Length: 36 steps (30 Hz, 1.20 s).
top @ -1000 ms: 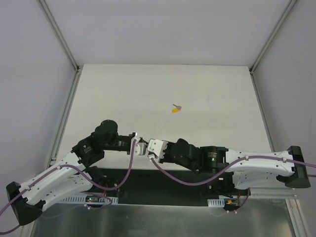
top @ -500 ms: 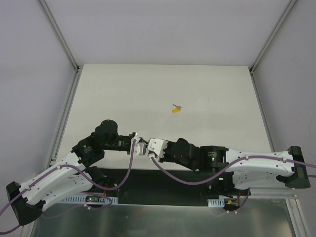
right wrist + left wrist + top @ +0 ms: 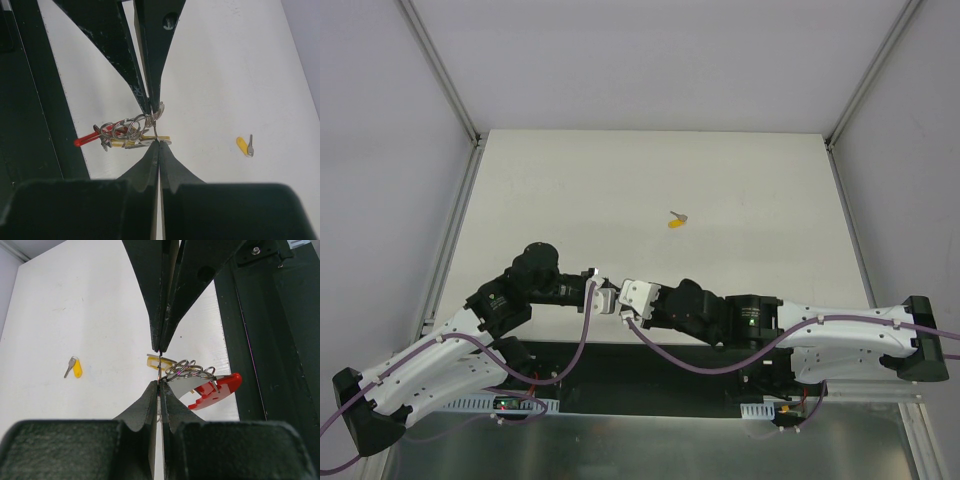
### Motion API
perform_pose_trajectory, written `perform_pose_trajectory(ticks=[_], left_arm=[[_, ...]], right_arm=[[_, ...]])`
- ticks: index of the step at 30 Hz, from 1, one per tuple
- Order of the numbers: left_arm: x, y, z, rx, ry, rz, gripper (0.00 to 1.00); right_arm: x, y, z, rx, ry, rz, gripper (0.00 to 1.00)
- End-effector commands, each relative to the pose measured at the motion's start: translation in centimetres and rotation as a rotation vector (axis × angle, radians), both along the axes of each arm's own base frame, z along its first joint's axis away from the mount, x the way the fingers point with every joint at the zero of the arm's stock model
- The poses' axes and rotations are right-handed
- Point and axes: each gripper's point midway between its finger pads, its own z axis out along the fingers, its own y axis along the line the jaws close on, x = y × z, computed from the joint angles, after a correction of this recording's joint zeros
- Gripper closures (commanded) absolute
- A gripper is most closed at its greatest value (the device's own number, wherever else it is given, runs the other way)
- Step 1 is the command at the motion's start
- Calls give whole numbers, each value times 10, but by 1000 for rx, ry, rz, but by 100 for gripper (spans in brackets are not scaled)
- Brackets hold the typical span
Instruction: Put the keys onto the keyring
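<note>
Left claw: our left gripper (image 3: 159,371) is fully closed and pinches a thin metal part of the keyring.
Right claw: the right gripper (image 3: 156,132) is closed too, tip to tip with the left, on the same bunch. Which part it grips, we cannot tell.
Keyring: the keyring (image 3: 216,389), a bunch with a solid red plastic piece, grey chain links and a small metal ring, sits between both claws at 6 o'clock of the white table (image 3: 620,180).
Advice: we judge that one claw should hold firm while the other works the ring gently, so the bunch does not twist.
Count: one keyring. Two keys: a small silver key with yellow plastic head (image 3: 152,361) at the bunch, and a loose key (image 3: 677,221) at 1 o'clock from the claws.
</note>
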Motion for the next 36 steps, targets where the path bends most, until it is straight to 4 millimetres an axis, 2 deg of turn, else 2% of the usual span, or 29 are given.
perform_pose_trajectory(ticks=[1,19,26,36], left_arm=[[-4,-7,16,-58,-28,-41,100],[-5,-10,17,-57,12,-37,100],[-4,-10,19,-58,25,-27,100],[1,-10,24,-77,35,10,100]], right_arm=[[0,12,33,100,2,0,99],[-4,29,40,140,21,32,99],[-11,40,39,154,54,60,99],[-14,43,37,162,81,65,99]])
